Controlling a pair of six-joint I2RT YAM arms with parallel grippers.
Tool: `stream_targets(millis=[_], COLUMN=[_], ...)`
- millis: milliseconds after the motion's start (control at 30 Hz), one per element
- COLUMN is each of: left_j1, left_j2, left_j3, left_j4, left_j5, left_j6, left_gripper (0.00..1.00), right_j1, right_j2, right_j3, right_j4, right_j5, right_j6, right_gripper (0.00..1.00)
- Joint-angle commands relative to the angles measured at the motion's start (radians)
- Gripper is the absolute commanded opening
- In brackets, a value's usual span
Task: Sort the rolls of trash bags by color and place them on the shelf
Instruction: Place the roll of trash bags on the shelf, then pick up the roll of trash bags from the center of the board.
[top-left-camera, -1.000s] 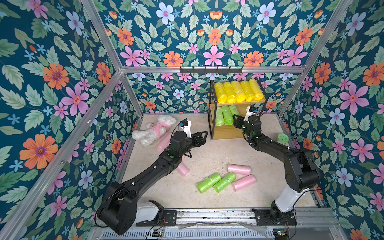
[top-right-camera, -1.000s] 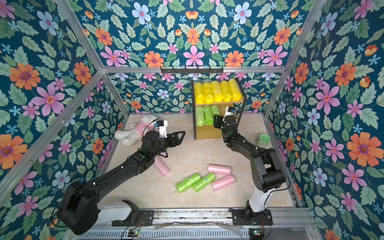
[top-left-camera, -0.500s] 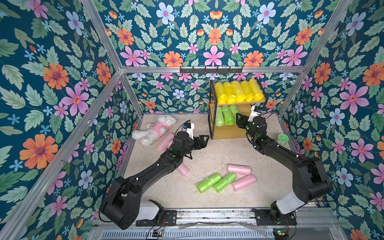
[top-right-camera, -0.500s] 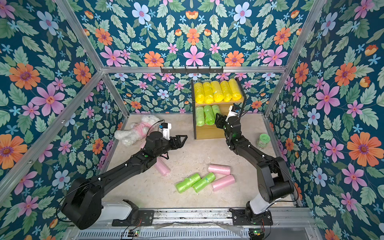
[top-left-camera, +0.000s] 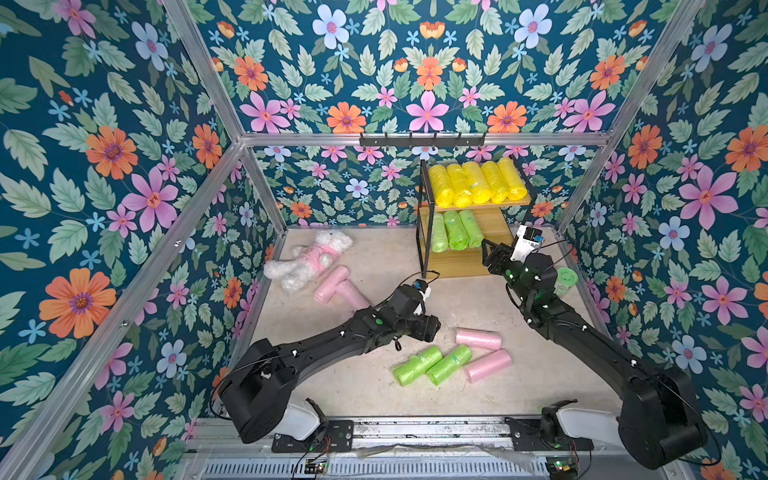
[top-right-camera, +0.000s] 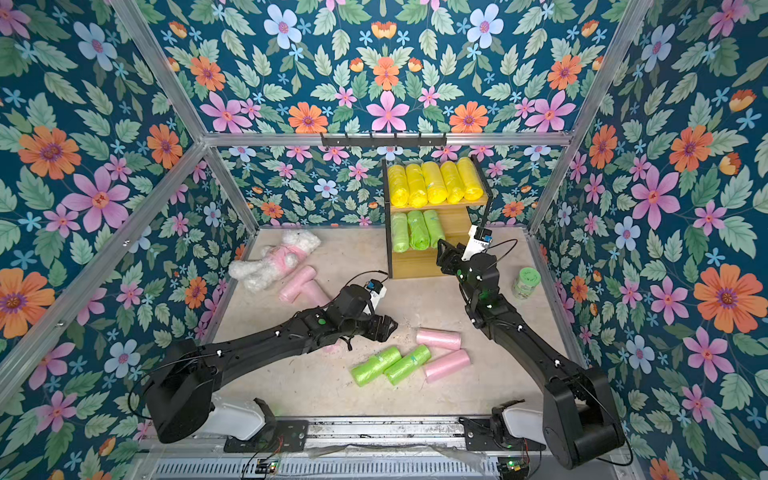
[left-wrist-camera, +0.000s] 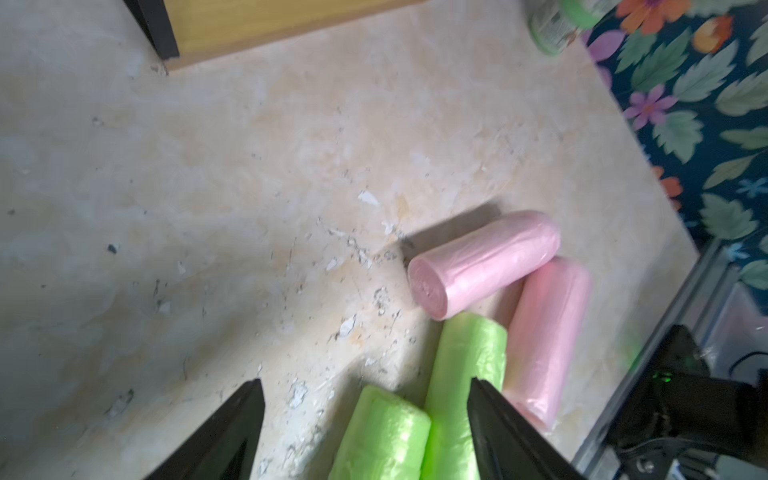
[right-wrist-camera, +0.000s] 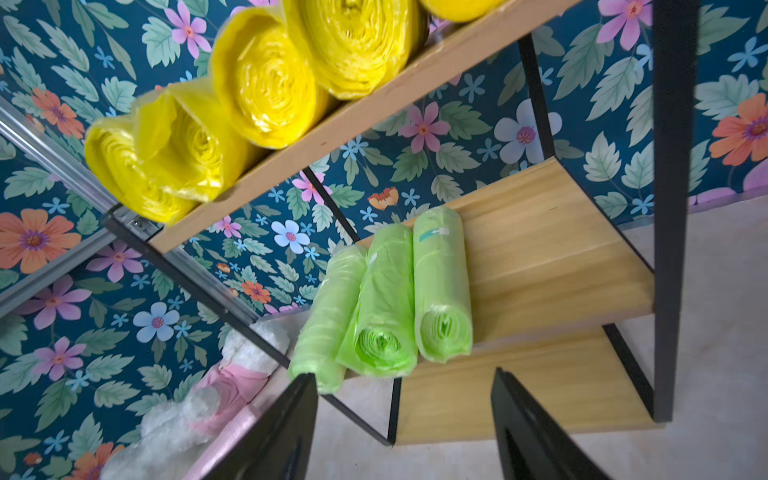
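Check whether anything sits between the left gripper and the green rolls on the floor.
Nothing visible does. The left gripper hangs open, pointing at the two loose green rolls with clear air between. The pink rolls lie beside them, out of the path.

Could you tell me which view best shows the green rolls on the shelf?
The right wrist view: the green rolls lie close, ends visible. Both top views show the rolls small, from above; the left wrist view misses them.

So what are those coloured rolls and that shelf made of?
The rolls look like thin, glossy plastic film: crinkled, slightly see-through, wound in spirals at the ends. The shelf seems matte wood-grain board, perhaps laminate, in a thin black frame, probably painted metal.
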Motion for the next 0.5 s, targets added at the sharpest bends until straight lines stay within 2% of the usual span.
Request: stream_targets(millis=[0,100,467], left_j1=[-0.042,-0.071,-0.109], left_j2=[0.022,0.076,0.187], left_j3=[0.027,0.054,0.095], left_j4=[-0.127,-0.197,-0.238], left_j5=[-0.032,-0.034,0.009], left_j6=[0.076,0.086,0.119], left_gripper=[0.82,0.78,0.75], right_j1=[0.002,0.002,0.002], right_j2=[-0.031,-0.056,-0.062], right_j3=[-0.033,-0.07,-0.107], right_j4=[-0.022,-0.012,0.002], right_j5=[-0.017,-0.023,-0.018], right_j6=[-0.007,-0.004,0.001], right_gripper=[0.71,0.72,0.72])
